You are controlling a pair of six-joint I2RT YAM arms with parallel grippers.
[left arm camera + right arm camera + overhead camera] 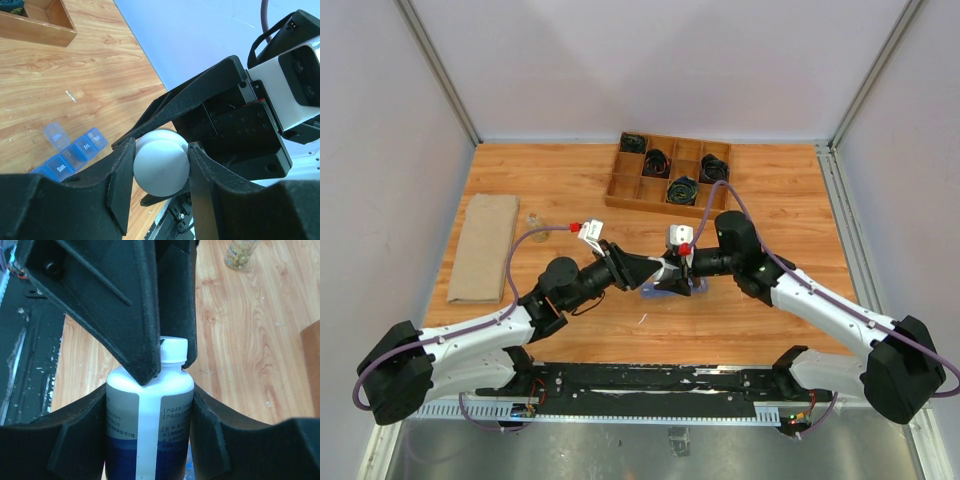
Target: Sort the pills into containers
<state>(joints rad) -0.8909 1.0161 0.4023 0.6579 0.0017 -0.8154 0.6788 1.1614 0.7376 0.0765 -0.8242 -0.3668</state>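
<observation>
Top external view: the two arms met over the middle of the table (pixel 560 190). The left gripper (pixel 653 270) and right gripper (pixel 682 266) faced one another, tip to tip, with a white bottle (pixel 667 268) between them. The bottle's long axis ran roughly along the line joining the two wrists. The pill organizer (pixel 672 289) lay on the table directly beneath the meeting point, closer to the right arm than the left and mostly hidden by them. A wooden tray (pixel 620 185) of black cables stood well behind, and a folded cloth (pixel 485 248) lay far to the left.

Left wrist view: the left jaws were closed tightly on the bottle's round white cap (pixel 161 167), one finger on each side. The organizer lay below and to the left of the jaws. Its lids were marked with days, and one lid appeared raised.

Right wrist view: the right jaws were clamped on the bottle's labelled body, with the cap pointing away from the wrist. The left fingers (pixel 135 340) came in from above onto the cap. A small clear jar (pixel 240 252) stood well apart.

Judgement: the cap had not yet come off. The coming move is the left gripper opening to let go of the cap, leaving the bottle held by the right gripper.
</observation>
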